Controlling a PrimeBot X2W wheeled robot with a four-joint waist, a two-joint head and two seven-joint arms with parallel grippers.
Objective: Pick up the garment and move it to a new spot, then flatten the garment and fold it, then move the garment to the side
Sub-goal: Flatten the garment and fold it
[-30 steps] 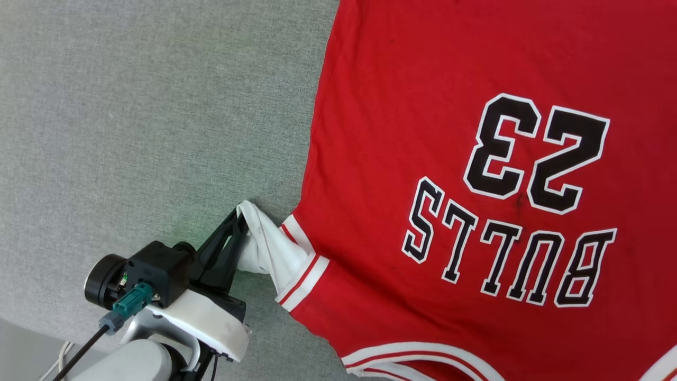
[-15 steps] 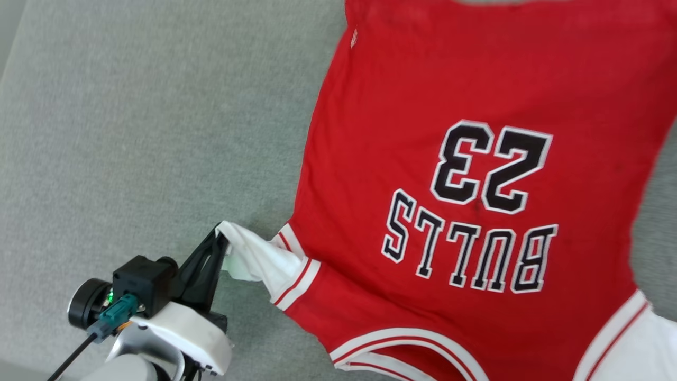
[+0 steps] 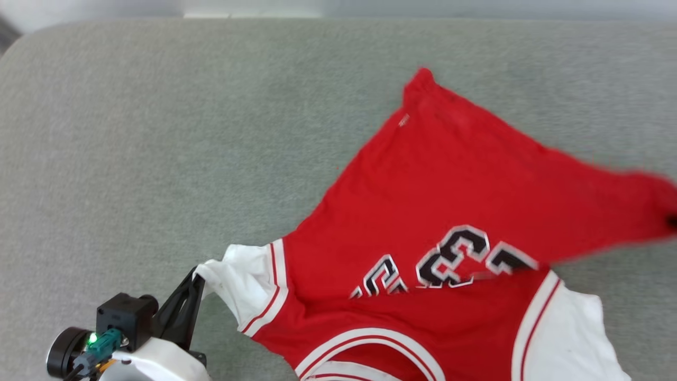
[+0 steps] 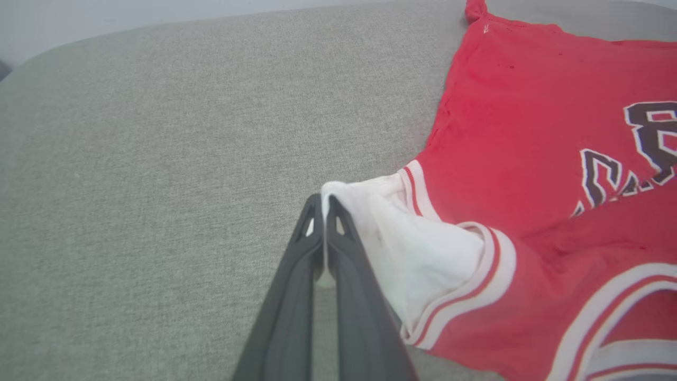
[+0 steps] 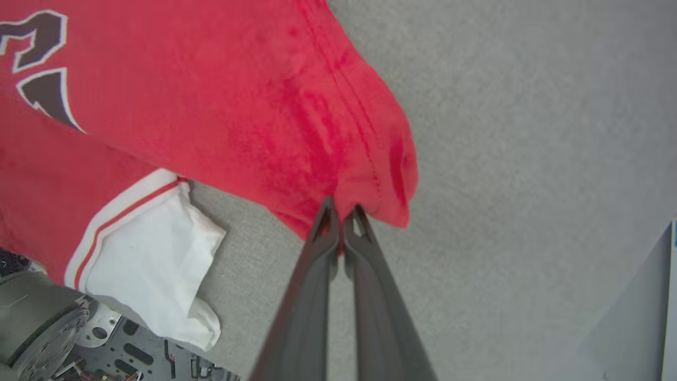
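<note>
Grey fabric surface [image 3: 132, 132] carries the garment [image 3: 449, 190], a red jersey spread across its right half, one part doubled over the black print [image 3: 455, 254]. The left gripper [image 4: 323, 206] is pinched tight on a white sleeve [image 4: 423, 264]. The right gripper [image 5: 344, 214] is clamped on a red hem corner [image 5: 381, 174].

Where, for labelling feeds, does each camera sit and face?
Head view: on the head, looking down at the garment on the grey surface; left gripper at lower left.
Left wrist view: on the left wrist, looking along its shut fingers pinching the white sleeve.
Right wrist view: on the right wrist, looking along the right gripper, shut on a red hem corner; robot base lower left.
Shared: all three show the garment's black print.
</note>
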